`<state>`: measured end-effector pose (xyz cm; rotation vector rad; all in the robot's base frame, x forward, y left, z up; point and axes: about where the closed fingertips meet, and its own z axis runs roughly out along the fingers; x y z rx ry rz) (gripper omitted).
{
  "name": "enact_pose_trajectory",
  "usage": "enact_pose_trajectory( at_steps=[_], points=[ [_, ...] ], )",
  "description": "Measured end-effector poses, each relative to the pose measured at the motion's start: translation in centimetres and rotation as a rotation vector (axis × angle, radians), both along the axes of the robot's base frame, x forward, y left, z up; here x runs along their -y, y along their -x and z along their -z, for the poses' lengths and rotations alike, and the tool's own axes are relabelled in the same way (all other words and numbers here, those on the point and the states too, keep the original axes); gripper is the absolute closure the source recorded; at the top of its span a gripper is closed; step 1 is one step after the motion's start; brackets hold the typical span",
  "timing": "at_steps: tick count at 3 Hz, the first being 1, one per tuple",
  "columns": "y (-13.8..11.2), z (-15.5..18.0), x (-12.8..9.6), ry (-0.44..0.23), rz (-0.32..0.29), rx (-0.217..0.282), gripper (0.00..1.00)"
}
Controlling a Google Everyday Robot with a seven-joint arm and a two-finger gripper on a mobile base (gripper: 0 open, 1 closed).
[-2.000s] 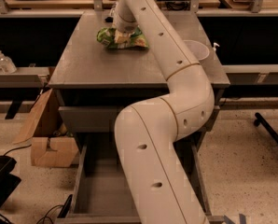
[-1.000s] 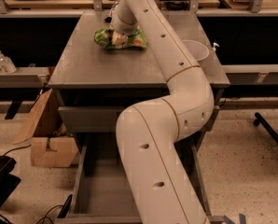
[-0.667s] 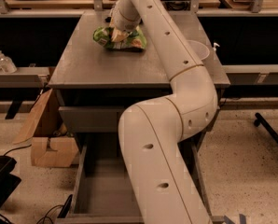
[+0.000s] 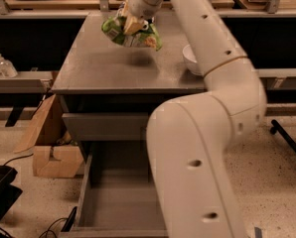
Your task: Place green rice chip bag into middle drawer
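Note:
My gripper (image 4: pixel 130 20) is shut on the green rice chip bag (image 4: pixel 133 33), a crinkled green bag with tan-orange chip pictures. The bag hangs in the air above the grey cabinet top (image 4: pixel 98 66), and its shadow falls on the top just below it. The middle drawer (image 4: pixel 115 202) is pulled out at the bottom, towards me, with a plain grey floor and side walls. My white arm crosses in front of its right part and hides it.
A white bowl (image 4: pixel 190 58) sits on the cabinet top to the right of the bag, partly behind my arm. A shut grey drawer front (image 4: pixel 103 125) lies above the open drawer. A cardboard box (image 4: pixel 51 155) stands on the floor at the left, and clear bottles (image 4: pixel 4 66) rest on a left shelf.
The gripper has lifted the green bag off the back of the cabinet top.

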<state>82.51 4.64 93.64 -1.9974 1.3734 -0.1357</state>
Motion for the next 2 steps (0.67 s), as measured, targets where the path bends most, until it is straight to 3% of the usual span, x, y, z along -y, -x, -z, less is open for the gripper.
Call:
enact_pose_trajectory(
  at_steps=[1, 2],
  points=[
    [2.7, -7.6, 4.0, -0.125, 0.064, 0.111, 1.00],
    [8.4, -16.7, 7.9, -0.269, 0.108, 0.259, 1.00]
  ],
)
